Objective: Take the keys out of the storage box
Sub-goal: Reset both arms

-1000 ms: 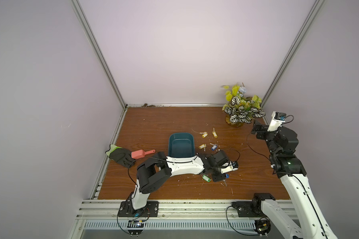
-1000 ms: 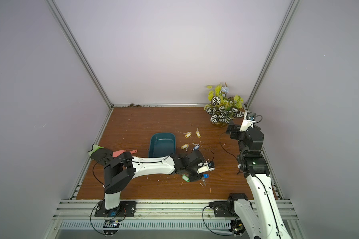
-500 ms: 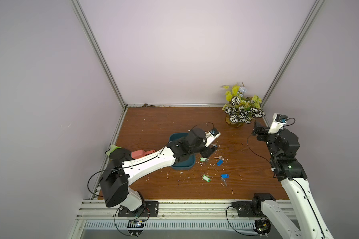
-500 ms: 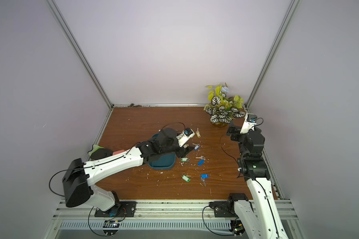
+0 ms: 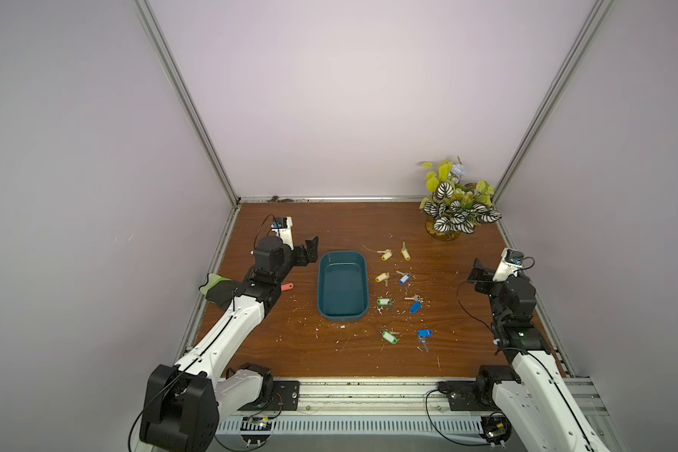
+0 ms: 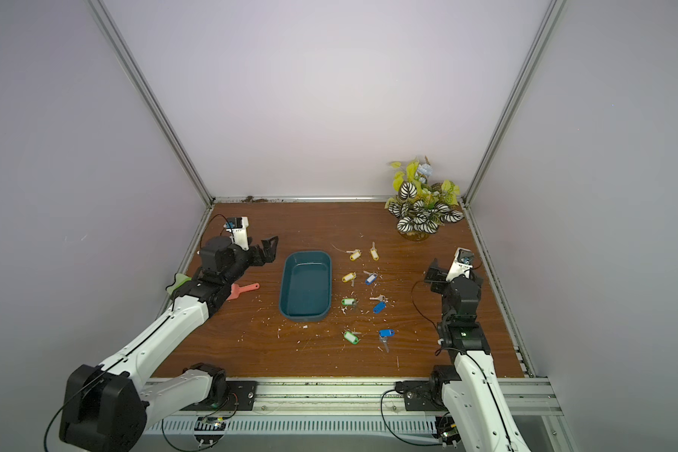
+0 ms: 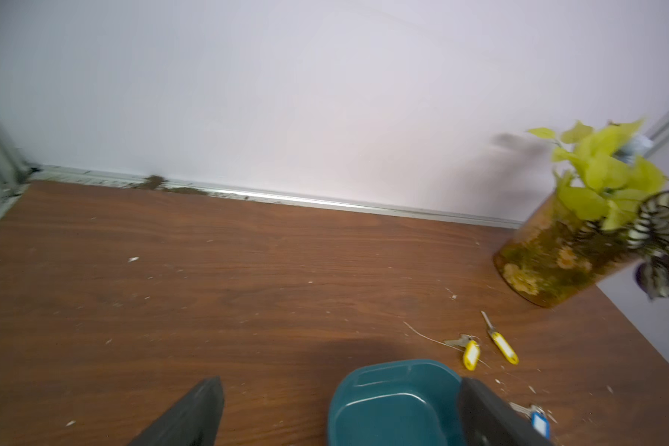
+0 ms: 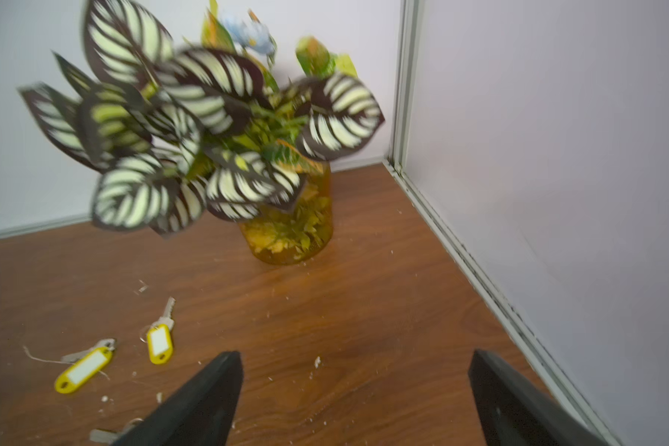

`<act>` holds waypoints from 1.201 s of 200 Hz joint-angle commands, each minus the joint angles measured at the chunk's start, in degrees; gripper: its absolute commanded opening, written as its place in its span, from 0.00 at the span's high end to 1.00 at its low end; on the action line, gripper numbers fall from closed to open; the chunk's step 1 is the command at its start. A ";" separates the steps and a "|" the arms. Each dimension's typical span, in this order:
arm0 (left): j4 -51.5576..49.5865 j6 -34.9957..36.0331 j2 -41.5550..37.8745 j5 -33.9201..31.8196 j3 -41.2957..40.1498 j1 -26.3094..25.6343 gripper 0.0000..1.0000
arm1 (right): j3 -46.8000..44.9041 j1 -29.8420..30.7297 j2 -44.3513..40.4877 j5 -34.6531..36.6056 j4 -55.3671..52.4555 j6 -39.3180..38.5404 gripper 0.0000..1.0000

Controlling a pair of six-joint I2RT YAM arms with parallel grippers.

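Note:
The storage box [image 5: 343, 289] [image 6: 306, 287], a dark teal tub, lies mid-table with nothing inside it. Several keys with yellow [image 5: 386, 255], green [image 5: 389, 337] and blue [image 5: 424, 334] tags lie scattered on the wood to its right. My left gripper [image 5: 310, 250] [image 6: 269, 250] hovers open and empty just off the box's back left corner. In the left wrist view the box's end [image 7: 394, 405] shows between the spread fingers of that gripper [image 7: 338, 382]. My right gripper [image 5: 478, 270] [image 8: 358, 353] stands open and empty at the table's right side, away from the keys.
A potted plant [image 5: 455, 207] [image 8: 217, 127] stands in the back right corner. A red-orange plastic piece [image 6: 245, 289] and a green-black cloth [image 5: 216, 289] lie under my left arm by the left wall. White crumbs dot the wood around the box.
My left arm swung from the front right of the box, across it, to its back left side, and its jaws opened wide. The right arm moved lower.

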 commanded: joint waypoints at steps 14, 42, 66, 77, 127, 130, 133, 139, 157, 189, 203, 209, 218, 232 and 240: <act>4.88 -1.60 -1.94 -9.30 -5.42 2.90 0.02 | -8.99 -0.17 1.93 2.05 17.25 1.05 0.01; 8.26 -2.15 -2.66 -12.84 -9.41 3.01 0.02 | -14.23 -0.09 7.85 5.73 30.70 5.43 0.01; 11.77 -2.59 -4.31 -17.59 -12.74 3.05 0.02 | -15.32 -0.14 19.37 3.53 42.48 5.12 0.01; 14.58 -2.45 -5.84 -17.93 -14.66 2.96 0.02 | -14.36 -0.09 24.70 1.84 45.46 2.94 0.01; 21.52 0.02 -10.30 -25.84 -20.67 3.05 0.02 | -13.64 -0.23 40.54 -2.16 65.85 -2.31 0.01; 21.79 0.18 -10.43 -26.39 -20.97 2.97 0.02 | -13.51 -0.38 41.78 -2.39 66.65 -2.13 0.01; 22.21 0.45 -10.48 -26.72 -21.22 3.01 0.02 | -13.55 -0.51 43.27 -2.71 68.08 -2.06 0.01; 23.08 1.13 -10.53 -27.25 -21.75 3.00 0.02 | -13.88 -0.44 46.41 -3.55 73.18 -3.08 0.01; 24.17 3.07 -10.92 -29.22 -22.77 3.01 0.02 | -14.50 -0.44 52.29 -8.89 80.71 -4.59 0.01; 28.75 9.06 -7.14 -31.27 -23.75 3.00 0.01 | -10.14 -0.44 50.86 -10.87 70.00 -5.43 0.01; 32.01 11.33 -3.59 -33.07 -24.12 3.00 0.02 | -10.41 -0.45 51.06 -11.23 70.73 -5.35 0.01; 33.52 12.23 -1.96 -33.79 -24.36 3.03 0.02 | -10.36 -0.49 50.84 -11.19 70.18 -5.43 0.01; 36.40 13.52 0.54 -34.42 -24.90 3.02 0.02 | -10.36 -0.49 51.02 -11.21 70.48 -5.40 0.01; 42.28 15.46 4.34 -34.35 -26.36 3.00 0.02 | -10.40 -0.49 51.11 -11.17 70.89 -5.35 0.01; 46.09 16.64 6.31 -33.41 -27.40 3.01 0.02 | -10.40 -0.49 51.11 -11.20 70.76 -5.36 0.01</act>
